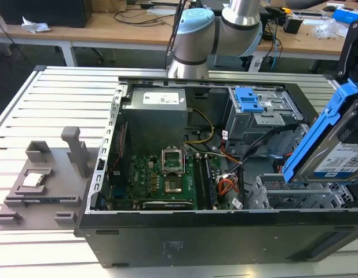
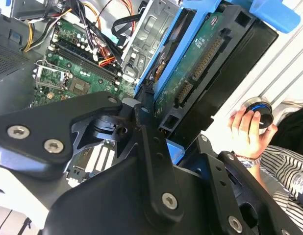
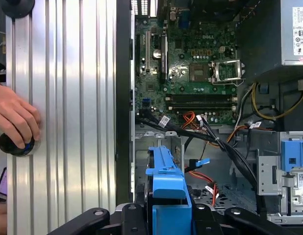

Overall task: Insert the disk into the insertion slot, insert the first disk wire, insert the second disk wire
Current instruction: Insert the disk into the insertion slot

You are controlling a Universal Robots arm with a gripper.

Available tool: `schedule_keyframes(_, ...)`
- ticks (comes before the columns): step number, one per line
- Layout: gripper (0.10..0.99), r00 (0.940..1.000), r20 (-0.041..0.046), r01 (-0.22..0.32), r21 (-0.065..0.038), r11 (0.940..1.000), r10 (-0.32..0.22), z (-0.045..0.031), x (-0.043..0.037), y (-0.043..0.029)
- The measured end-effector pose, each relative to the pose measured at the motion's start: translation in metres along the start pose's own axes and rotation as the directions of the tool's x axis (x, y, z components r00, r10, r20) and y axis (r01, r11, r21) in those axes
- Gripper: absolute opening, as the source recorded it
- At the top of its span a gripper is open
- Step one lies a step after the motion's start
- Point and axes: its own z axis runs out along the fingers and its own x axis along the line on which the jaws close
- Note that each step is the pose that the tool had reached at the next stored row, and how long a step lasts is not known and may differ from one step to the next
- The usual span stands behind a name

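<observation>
End effector (image 3: pixel 168 218) clamping one disk (image 1: pixel 341 152) | one insertion slot (image 1: pixel 295 197) below

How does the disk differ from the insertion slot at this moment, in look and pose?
The disk has a bright blue carrier frame and a printed label; the insertion slot is bare silver-grey perforated metal. The disk hangs tilted above the case, held in the gripper; the insertion slot sits fixed inside the case. The disk is a solid slab; the insertion slot is an open bay, not yet filled.
</observation>
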Motion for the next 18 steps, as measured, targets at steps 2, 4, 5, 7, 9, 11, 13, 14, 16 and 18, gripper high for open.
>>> schedule_keyframes(2, 0.365, 1.0000, 0.0000, 0.000, 0.000, 1.0000, 0.000, 0.0021, 0.0000, -0.0001)
schedule_keyframes(4, 0.365, 1.0000, 0.0000, 0.000, 0.000, 1.0000, 0.000, 0.0039, 0.0000, -0.0002)
schedule_keyframes(5, 0.365, 1.0000, 0.0000, 0.000, 0.000, 1.0000, 0.000, 0.0051, 0.0000, -0.0002)
schedule_keyframes(7, 0.365, 1.0000, 0.0000, 0.000, 0.000, 1.0000, 0.000, 0.0065, 0.0000, -0.0003)
schedule_keyframes(9, 0.365, 1.0000, 0.0000, 0.000, 0.000, 1.0000, 0.000, 0.0076, -0.0001, -0.0003)
schedule_keyframes(11, 0.365, 1.0000, 0.0000, 0.000, 0.000, 1.0000, 0.000, 0.0086, 0.0000, -0.0003)
schedule_keyframes(13, 0.365, 1.0000, 0.0000, 0.000, 0.000, 1.0000, 0.000, 0.0105, -0.0001, -0.0004)
schedule_keyframes(14, 0.365, 1.0000, 0.0000, 0.000, 0.000, 1.0000, 0.000, 0.0110, -0.0001, -0.0005)
schedule_keyframes(16, 0.365, 1.0000, 0.0000, 0.000, 0.000, 1.0000, 0.000, 0.0121, -0.0001, -0.0005)
schedule_keyframes(18, 0.365, 1.0000, 0.0000, 0.000, 0.000, 1.0000, 0.000, 0.0139, -0.0001, -0.0006)
